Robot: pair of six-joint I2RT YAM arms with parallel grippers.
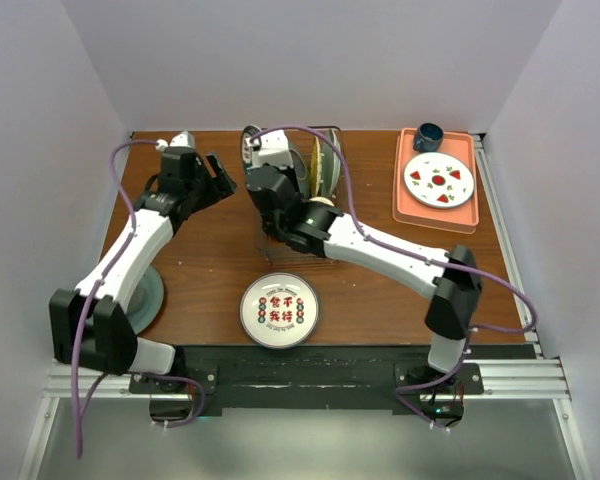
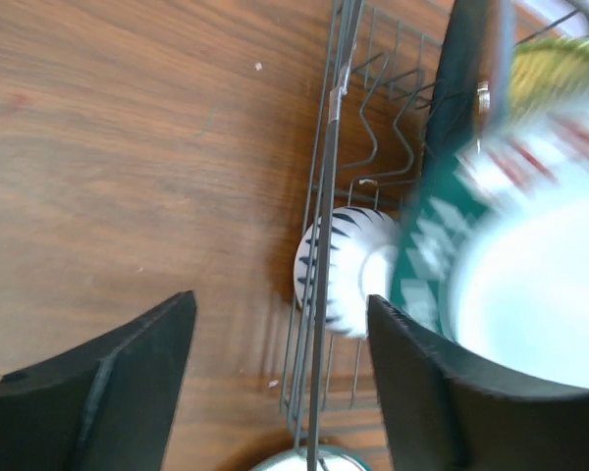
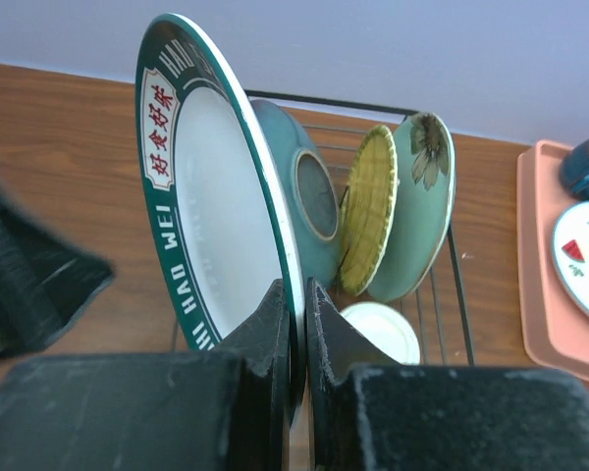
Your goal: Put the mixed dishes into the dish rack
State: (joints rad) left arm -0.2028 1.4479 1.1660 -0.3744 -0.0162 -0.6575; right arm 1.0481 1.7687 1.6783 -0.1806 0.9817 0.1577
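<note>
The right tool (image 3: 295,294) is clamped on the lower rim of a white round plate with a dark-green lettered border (image 3: 226,216). This plate is held upright on edge at the left side of the dish rack of thin dark wire (image 3: 455,265); whether it rests on the wires cannot be told. Just to the right of it in the rack, three dishes stand on edge close together: a teal bowl (image 3: 309,196), a yellow ribbed plate (image 3: 368,211) and a pale green flower-marked plate (image 3: 417,196). A small white round dish (image 3: 383,329) lies low beneath them. Well to the right of this tool, a salmon rectangular tray (image 3: 535,265) holds a dark-blue mug (image 3: 584,167) and a white plate with red fruit marks (image 3: 584,255).

The left tool (image 2: 280,299) is held with its fingers apart and nothing between them, above the brown wooden desk (image 2: 128,147), just beside the rack's side wire. Just beyond that wire, a small white bowl striped dark outside (image 2: 344,270) lies on its side in the rack. Bare desk lies to this tool's left. Near the desk's front edge, well apart from both tools, a white plate with red characters (image 1: 279,311) lies flat.
</note>
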